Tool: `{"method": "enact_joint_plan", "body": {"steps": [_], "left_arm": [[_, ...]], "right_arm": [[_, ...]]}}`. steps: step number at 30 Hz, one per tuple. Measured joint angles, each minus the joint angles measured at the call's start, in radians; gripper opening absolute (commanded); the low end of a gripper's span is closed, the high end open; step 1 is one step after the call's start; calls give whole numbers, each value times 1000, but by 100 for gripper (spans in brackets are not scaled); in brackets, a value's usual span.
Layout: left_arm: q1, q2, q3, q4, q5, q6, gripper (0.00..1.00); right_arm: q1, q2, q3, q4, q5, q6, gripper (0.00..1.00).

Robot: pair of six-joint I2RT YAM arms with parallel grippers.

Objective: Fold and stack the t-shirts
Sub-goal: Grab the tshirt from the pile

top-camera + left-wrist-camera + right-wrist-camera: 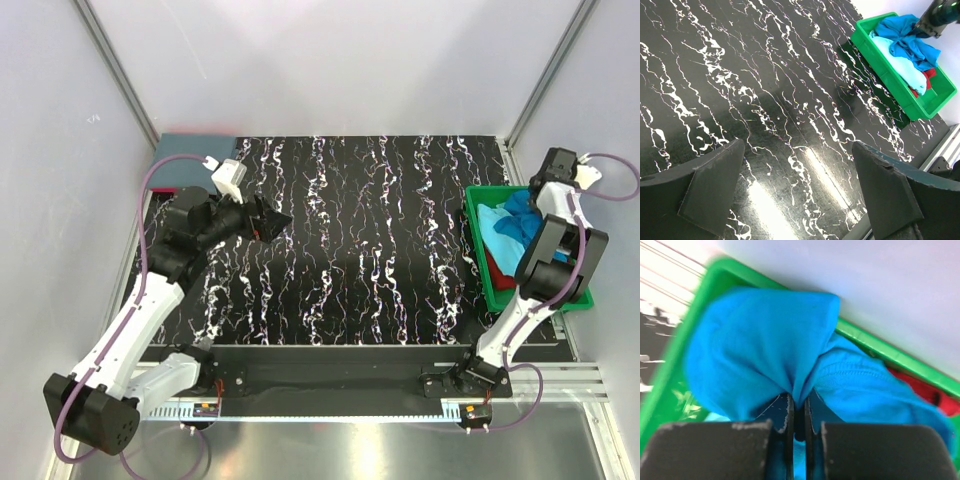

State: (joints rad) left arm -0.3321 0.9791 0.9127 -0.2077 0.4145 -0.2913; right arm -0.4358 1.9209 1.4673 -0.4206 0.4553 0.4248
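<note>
Stacking seems to have its place at the far left corner of the table, where a slate grey-blue t-shirt lies flat and squared, apparently folded and parked clear of the working area. Beside it, the left gripper hangs above the left part of the table with its fingers spread wide and nothing between them, probably waiting for a garment to be brought over. By the right edge sits the green tray, holding the unfolded t-shirts in a heap: a turquoise-blue t-shirt on top, a light aqua t-shirt toward the tray's left wall, and a red t-shirt beneath. The right gripper reaches down into the tray, its fingers clenched on a bunched pinch of the turquoise-blue t-shirt, a hold suited to lifting it out. The table is glossy black with white marbled veins and throws back glare; pale walls and metal frame posts close in the cell
</note>
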Motion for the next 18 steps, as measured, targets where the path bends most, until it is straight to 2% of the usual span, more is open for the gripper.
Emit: {"method": "enact_joint_plan", "body": {"steps": [4, 8, 13, 16, 18], "left_arm": [[0, 7, 0, 0, 1, -1, 95], [0, 14, 0, 0, -3, -10, 95], [0, 27, 9, -13, -50, -53, 95], [14, 64, 67, -74, -80, -82, 95], [33, 73, 106, -110, -95, -100, 95]], "right_arm": [[2, -105, 38, -51, -5, -21, 0], [9, -209, 217, -157, -16, -28, 0], [35, -354, 424, -265, -203, 3, 0], [144, -396, 536, -325, -317, 21, 0], [280, -420, 562, -335, -398, 37, 0]]}}
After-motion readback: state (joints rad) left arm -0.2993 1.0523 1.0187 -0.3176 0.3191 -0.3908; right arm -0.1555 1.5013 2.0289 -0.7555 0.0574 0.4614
